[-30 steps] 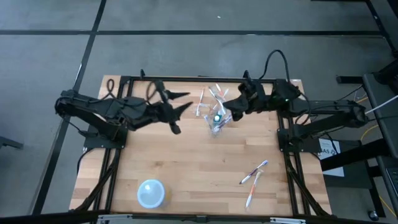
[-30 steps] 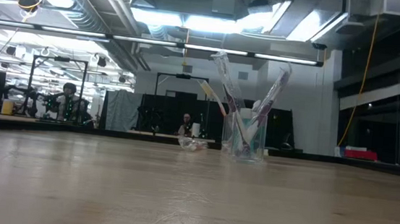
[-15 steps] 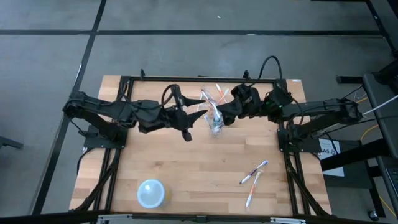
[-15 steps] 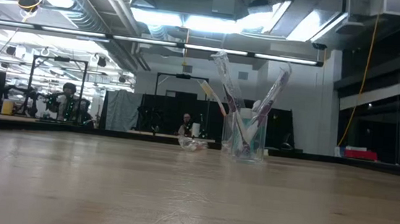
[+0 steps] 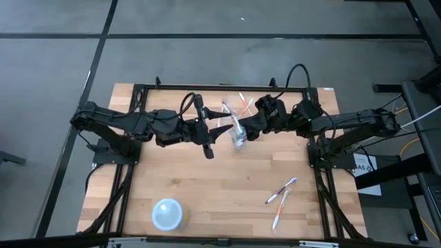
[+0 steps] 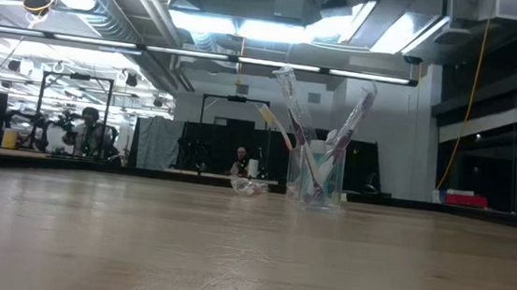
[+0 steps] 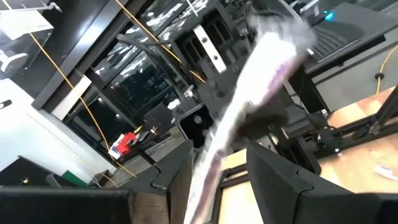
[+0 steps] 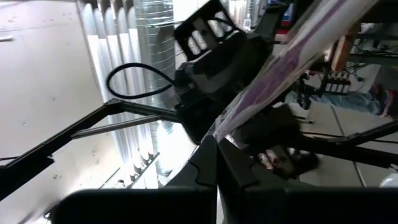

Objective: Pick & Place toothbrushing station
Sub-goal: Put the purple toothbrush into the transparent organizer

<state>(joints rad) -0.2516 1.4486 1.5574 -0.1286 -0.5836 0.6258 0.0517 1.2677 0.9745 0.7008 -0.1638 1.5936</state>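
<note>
A clear plastic cup [image 5: 239, 140] stands on the wooden table near its far edge and holds several white toothbrushes; it also shows in the low view [image 6: 317, 180]. My right gripper [image 5: 243, 128] is above the cup, shut on a wrapped white toothbrush with purple accents [image 8: 283, 65]. My left gripper [image 5: 219, 129] is open. Its fingers stand on either side of that same toothbrush [image 7: 245, 99], and I cannot tell whether they touch it. More toothbrushes [image 5: 241, 103] lie at the far edge. The teal tube is hidden. My right gripper pinches the wrapped toothbrush between its two fingers at a point along its shaft [image 8: 229, 127]. The fingers lie across the toothbrush, which sticks out beyond them toward my left gripper. In the high view it is held off the table, above the cup.
A pale blue round bowl [image 5: 167, 213] sits near the table's near left. A few loose toothbrushes [image 5: 282, 193] lie at the near right. The middle of the table is bare wood. A black frame runs along the far edge [image 5: 207, 87]. People show far off in the room [image 6: 89, 130].
My left gripper has gone toward the table's right, up to the cup and my right gripper, and its open fingers now flank the toothbrush. My right gripper has shifted a little toward the table's left with the toothbrush. The cup has stayed still.
</note>
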